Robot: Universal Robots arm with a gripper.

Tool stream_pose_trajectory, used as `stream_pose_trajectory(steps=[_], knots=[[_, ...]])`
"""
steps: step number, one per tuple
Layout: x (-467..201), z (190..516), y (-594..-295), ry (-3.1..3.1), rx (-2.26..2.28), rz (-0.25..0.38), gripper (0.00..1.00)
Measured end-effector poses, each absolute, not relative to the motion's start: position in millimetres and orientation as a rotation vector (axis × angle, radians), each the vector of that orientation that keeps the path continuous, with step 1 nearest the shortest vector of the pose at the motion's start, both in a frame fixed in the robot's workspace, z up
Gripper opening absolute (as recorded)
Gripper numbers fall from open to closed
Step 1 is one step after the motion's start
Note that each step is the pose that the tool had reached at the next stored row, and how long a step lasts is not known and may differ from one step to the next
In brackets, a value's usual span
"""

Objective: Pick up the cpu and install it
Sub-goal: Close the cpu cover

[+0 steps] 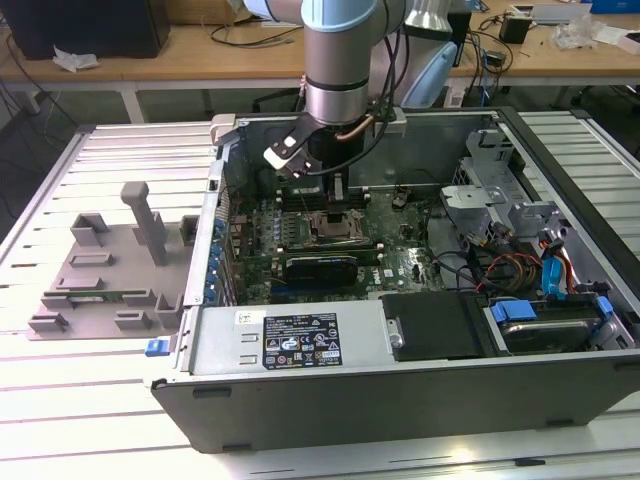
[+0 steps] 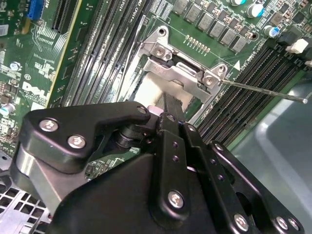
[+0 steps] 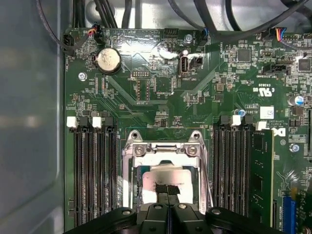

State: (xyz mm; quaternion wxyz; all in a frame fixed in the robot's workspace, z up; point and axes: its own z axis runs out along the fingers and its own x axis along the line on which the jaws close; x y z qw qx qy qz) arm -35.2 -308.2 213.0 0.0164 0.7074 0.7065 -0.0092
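- Your claw [image 3: 168,188] had its fingers pressed together with nothing visible between them, tips at the top of the cpu [image 3: 184,178], which lay inside the socket frame [image 3: 165,150].
- I judged the risk to be this: a skewed chip or extra downward push could bend the socket pins.
- Your arm [image 1: 340,60] hung straight down into the open case [image 1: 400,400].

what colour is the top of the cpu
Shiny silver-grey. The cpu shows best in the first wrist view, within the metal socket frame.
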Motion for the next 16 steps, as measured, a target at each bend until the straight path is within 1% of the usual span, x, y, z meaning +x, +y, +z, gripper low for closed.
stream_pose_trajectory(steps=[11,16], knots=[[-35.5,212.0,-308.2,2.198,2.198,-0.028,0.11],[-35.5,212.0,-308.2,2.278,2.113,-0.027,0.11]])
